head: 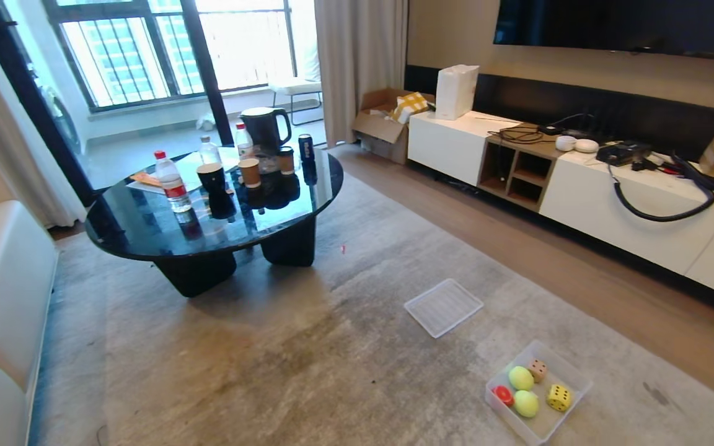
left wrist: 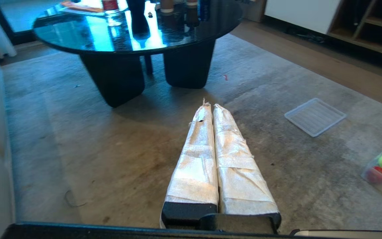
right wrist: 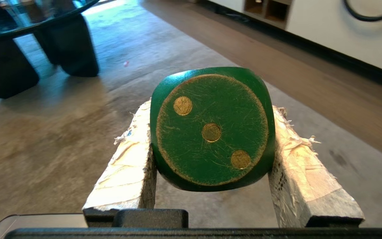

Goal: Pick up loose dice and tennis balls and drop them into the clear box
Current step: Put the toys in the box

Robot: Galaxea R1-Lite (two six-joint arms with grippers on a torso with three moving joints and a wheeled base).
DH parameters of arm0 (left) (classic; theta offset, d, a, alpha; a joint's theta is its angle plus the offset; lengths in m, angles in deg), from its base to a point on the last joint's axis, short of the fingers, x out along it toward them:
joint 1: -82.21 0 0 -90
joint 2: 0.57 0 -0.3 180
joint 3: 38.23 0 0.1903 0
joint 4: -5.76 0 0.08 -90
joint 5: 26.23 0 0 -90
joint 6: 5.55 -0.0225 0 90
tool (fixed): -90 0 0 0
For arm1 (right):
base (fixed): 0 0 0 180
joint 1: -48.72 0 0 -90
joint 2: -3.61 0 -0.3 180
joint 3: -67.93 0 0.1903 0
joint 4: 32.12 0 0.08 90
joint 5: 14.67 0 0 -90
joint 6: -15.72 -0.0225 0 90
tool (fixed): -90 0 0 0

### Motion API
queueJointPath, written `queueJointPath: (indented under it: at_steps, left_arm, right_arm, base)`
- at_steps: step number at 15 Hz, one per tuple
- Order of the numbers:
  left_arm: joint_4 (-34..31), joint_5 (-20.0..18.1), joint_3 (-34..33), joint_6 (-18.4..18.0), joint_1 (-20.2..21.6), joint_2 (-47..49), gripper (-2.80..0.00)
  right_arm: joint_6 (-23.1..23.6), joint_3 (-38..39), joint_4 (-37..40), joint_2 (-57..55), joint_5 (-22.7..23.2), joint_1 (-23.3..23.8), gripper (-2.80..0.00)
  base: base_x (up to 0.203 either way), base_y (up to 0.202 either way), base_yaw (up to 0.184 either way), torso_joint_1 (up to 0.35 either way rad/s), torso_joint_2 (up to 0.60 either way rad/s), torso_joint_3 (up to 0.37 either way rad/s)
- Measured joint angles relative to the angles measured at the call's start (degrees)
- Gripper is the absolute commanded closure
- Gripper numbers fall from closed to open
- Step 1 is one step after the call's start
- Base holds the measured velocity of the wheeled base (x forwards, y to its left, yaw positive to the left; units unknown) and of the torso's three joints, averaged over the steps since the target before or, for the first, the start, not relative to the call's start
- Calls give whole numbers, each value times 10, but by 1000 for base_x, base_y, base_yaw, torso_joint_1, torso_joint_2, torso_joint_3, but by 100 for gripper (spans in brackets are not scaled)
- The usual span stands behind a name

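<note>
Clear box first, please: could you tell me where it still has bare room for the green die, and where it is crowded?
The clear box is crowded at its middle and left, where two tennis balls, the red die, beige die and yellow die cluster. Bare floor remains along its near end, below the yellow die. The right gripper holds the green die.

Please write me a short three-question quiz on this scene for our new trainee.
1. True or false: the right gripper is shut on the green die.
2. How many tennis balls lie in the clear box?
3. Which sits nearer the black round table: A) the flat clear lid, B) the clear box?

Key: 1 true; 2 two; 3 A.
</note>
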Motion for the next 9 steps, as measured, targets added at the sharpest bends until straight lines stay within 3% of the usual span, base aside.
queueJointPath:
  at_steps: [9]
  left_arm:
    - [0, 0, 0, 1, 0, 0, 0]
  right_arm:
    - [0, 0, 0, 0, 1, 0, 0]
  base:
    - [1, 8, -147, 2, 3, 2]
